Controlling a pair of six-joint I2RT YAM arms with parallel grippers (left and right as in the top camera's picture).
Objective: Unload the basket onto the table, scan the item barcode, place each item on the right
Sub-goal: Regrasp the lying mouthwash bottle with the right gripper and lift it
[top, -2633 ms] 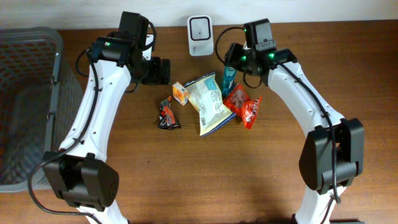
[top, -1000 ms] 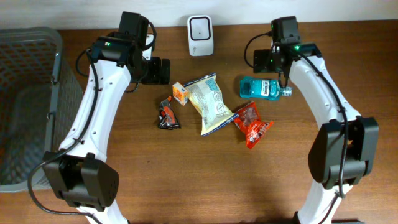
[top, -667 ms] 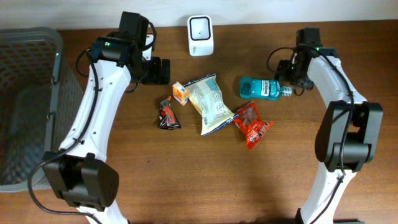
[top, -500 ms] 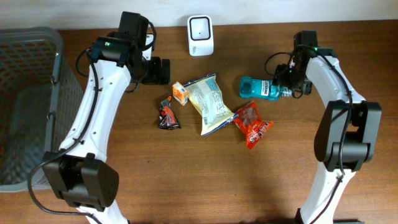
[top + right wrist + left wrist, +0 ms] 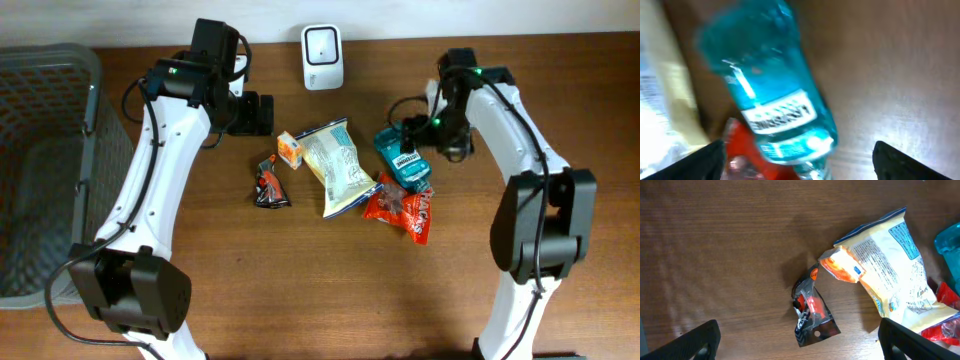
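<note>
Overhead, counter (image 5: 200,290) is carrying everything. Basket (image 5: 92,110) is sitting at the 9 o'clock edge.

Left arm (image 5: 150,180) is reaching in from 7 o'clock. Left fingers (image 5: 697,342) are standing spread as wide as they go, holding nothing, hanging over bare wood at 10 o'clock of the pile.

Right arm (image 5: 515,140) is reaching in from 5 o'clock. Right fingers (image 5: 900,160) are spread wide, showing only at the lower corners of the blurred wrist view. The bottle is lying below and between them, and no finger is seen touching it.

Chip bag (image 5: 338,165) is lying flat mid-counter, its long side running 11 to 5 o'clock.

Bottle (image 5: 403,160), teal with a white label, is lying on its side just at 3 o'clock of the bag. Whether they are touching I cannot tell. Its lower end is resting over the top edge of the red pouch (image 5: 408,210), which is lying at the bottle's 6 o'clock.

Scanner (image 5: 322,44) is standing at the 12 o'clock edge, well apart from the bottle.

Sachet (image 5: 270,186), black and red, is lying at 8 o'clock of the bag.

Orange box (image 5: 290,149) is sitting at the bag's 10 o'clock corner, touching it.
</note>
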